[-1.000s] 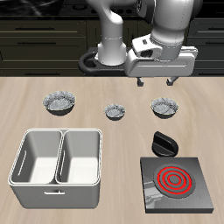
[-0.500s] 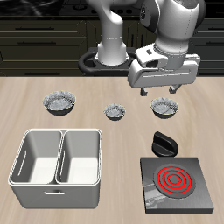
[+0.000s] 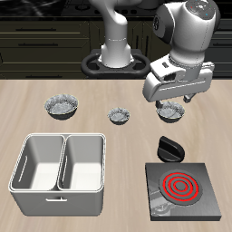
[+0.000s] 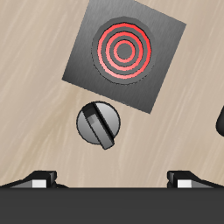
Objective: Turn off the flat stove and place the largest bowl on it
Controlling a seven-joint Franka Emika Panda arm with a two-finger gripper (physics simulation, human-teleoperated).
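Here, the scene as pictured:
Stove [image 3: 182,188]: shown near the counter's [image 3: 109,100] front edge, coils glowing red, so judged on.
Knob [image 4: 98,124]: seen just behind the plate; it should be approached squarely, straddled across its ridge, then turned.
Pincer [image 3: 177,102]: held apart and empty, poised above the knob, nothing touched.
Largest bowl [image 3: 62,107]: left well apart, behind the bin [image 3: 59,172].

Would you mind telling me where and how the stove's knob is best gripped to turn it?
Grip the raised bar across the top of the knob, coming straight down from above with the fingers either side of that ridge. The knob stands behind the stove, whose coil glows red, and the end effector is open above it.
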